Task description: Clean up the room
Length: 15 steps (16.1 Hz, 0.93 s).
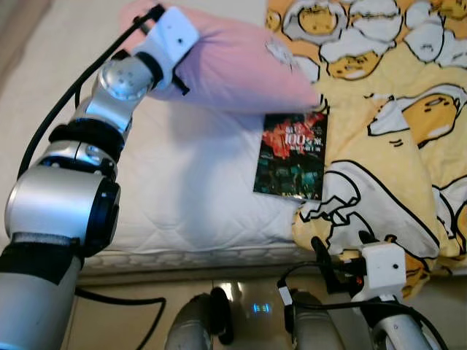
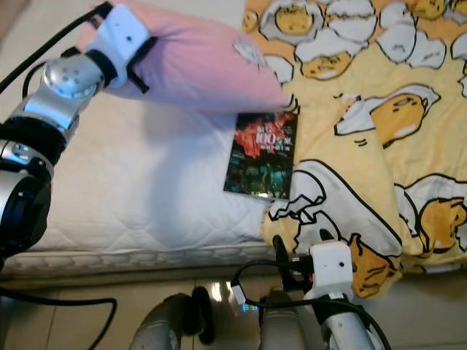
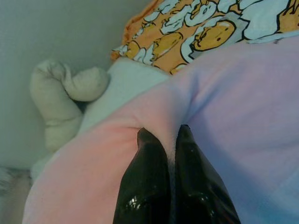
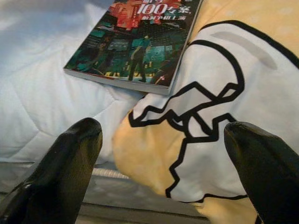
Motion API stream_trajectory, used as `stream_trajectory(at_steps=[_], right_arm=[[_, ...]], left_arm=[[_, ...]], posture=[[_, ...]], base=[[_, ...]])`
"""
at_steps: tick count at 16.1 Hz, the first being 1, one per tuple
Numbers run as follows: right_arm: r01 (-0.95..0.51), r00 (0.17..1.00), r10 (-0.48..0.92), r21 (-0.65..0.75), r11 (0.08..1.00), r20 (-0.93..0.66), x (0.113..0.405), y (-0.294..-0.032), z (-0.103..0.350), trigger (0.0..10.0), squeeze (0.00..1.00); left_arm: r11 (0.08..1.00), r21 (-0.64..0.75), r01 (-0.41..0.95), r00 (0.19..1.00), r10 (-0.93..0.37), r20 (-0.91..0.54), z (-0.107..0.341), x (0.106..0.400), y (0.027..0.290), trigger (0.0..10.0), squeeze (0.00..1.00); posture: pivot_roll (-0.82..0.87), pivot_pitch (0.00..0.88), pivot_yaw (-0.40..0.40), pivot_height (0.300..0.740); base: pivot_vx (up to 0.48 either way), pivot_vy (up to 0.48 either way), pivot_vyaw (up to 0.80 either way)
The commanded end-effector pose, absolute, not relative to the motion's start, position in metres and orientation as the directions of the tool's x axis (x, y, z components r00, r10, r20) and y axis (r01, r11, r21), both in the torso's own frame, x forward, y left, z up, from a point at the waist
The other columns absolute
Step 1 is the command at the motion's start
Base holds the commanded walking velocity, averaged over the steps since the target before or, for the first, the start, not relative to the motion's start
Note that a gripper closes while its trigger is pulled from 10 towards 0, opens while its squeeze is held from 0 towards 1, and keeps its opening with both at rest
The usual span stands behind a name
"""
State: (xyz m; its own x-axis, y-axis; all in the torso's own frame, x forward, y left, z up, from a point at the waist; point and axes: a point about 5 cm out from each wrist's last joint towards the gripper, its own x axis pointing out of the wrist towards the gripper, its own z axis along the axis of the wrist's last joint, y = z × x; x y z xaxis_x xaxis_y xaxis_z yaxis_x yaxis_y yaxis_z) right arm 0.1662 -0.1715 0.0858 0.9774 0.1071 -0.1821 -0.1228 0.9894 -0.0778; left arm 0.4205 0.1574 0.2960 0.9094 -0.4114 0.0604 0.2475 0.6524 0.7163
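On the bed (image 1: 182, 211), L arm reaches far fwd and up; left gripper (image 3: 172, 154) is pinched tight on a fold of the pink pillow (image 1: 233, 65), fingers pressed together w/ fabric bunched between them. Pillow is held off the mattress at one end, its shadow falling on the white sheet below, prob. so it can be carried toward the head of the bed. Wrist view shows a cream plush toy (image 3: 60, 98) near the wall beyond the pillow.

Book (image 1: 292, 154) w/ dark cover and red title lies flat on the sheet, just under the pillow's lower corner and touching the edge of the yellow blanket (image 1: 394, 146). Blanket w/ cartoon print is rumpled over the right half of the bed, one corner drooping over the mattress edge.

Right gripper (image 4: 163, 163) sits low at the bed edge, fingers spread wide, nothing between them. It points at the blanket corner w/ the book just beyond, so looks staged for the next grab, either item.

Judgement: tidy-up is early; pillow in hand but not placed, book and blanket untouched. Pinch on soft fabric is a thin hold, so pillow could slip or swing and brush the book.
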Motion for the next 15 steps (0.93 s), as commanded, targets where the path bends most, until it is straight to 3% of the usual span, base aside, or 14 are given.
stream_trajectory(at_steps=[1, 3, 5, 8, 11, 12, 13, 15], right_arm=[[-0.123, 0.977, 0.107, -0.078, 0.989, -0.187, 0.165, -0.170, 0.082, 10.0, 0.00], [-0.124, 0.978, 0.109, -0.076, 0.989, -0.179, 0.167, -0.169, 0.082, 10.0, 0.00], [-0.123, 0.978, 0.108, -0.073, 0.990, -0.175, 0.170, -0.168, 0.079, 10.0, 0.00], [-0.116, 0.980, 0.103, -0.071, 0.991, -0.171, 0.172, -0.167, 0.075, 10.0, 0.00], [-0.105, 0.983, 0.092, -0.072, 0.992, -0.160, 0.175, -0.168, 0.073, 10.0, 0.00], [-0.102, 0.983, 0.090, -0.073, 0.992, -0.158, 0.176, -0.168, 0.073, 10.0, 0.00], [-0.102, 0.984, 0.089, -0.075, 0.992, -0.157, 0.176, -0.169, 0.072, 10.0, 0.00], [-0.103, 0.984, 0.089, -0.080, 0.992, -0.156, 0.175, -0.169, 0.072, 10.0, 0.00]], left_arm=[[0.646, 0.732, 0.216, 0.918, -0.390, 0.073, 0.308, 0.420, 0.165, 0.0, 0.00], [0.658, 0.720, 0.222, 0.902, -0.419, 0.105, 0.310, 0.419, 0.163, 0.0, 0.00], [0.376, 0.923, 0.086, 0.871, -0.478, 0.114, 0.330, 0.414, 0.156, 0.0, 0.00], [0.373, 0.926, 0.062, 0.785, -0.591, 0.185, 0.368, 0.404, 0.140, 0.0, 0.00], [0.589, 0.768, 0.251, 0.605, -0.715, 0.351, 0.403, 0.390, 0.121, 0.0, 0.00], [0.668, 0.641, 0.379, 0.556, -0.718, 0.419, 0.411, 0.389, 0.120, 0.0, 0.00], [0.699, 0.572, 0.430, 0.548, -0.705, 0.450, 0.411, 0.390, 0.122, 0.0, 0.00], [0.788, 0.200, 0.582, 0.620, -0.590, 0.517, 0.394, 0.403, 0.140, 0.0, 0.00]], posture=[[-0.35, 0.126, 0.143, 0.727], [-0.35, 0.125, 0.144, 0.727], [-0.34, 0.115, 0.157, 0.727], [-0.34, 0.101, 0.171, 0.727], [-0.35, 0.088, 0.180, 0.727], [-0.36, 0.085, 0.181, 0.727], [-0.37, 0.082, 0.179, 0.727], [-0.38, 0.082, 0.181, 0.727]], base=[[0.000, 0.000, 0.00], [0.000, 0.000, 0.00], [0.000, 0.000, 0.00], [0.000, 0.000, 0.00], [0.000, 0.000, 0.00], [0.000, 0.000, 0.00], [0.000, 0.000, 0.00], [0.000, 0.000, 0.00]])
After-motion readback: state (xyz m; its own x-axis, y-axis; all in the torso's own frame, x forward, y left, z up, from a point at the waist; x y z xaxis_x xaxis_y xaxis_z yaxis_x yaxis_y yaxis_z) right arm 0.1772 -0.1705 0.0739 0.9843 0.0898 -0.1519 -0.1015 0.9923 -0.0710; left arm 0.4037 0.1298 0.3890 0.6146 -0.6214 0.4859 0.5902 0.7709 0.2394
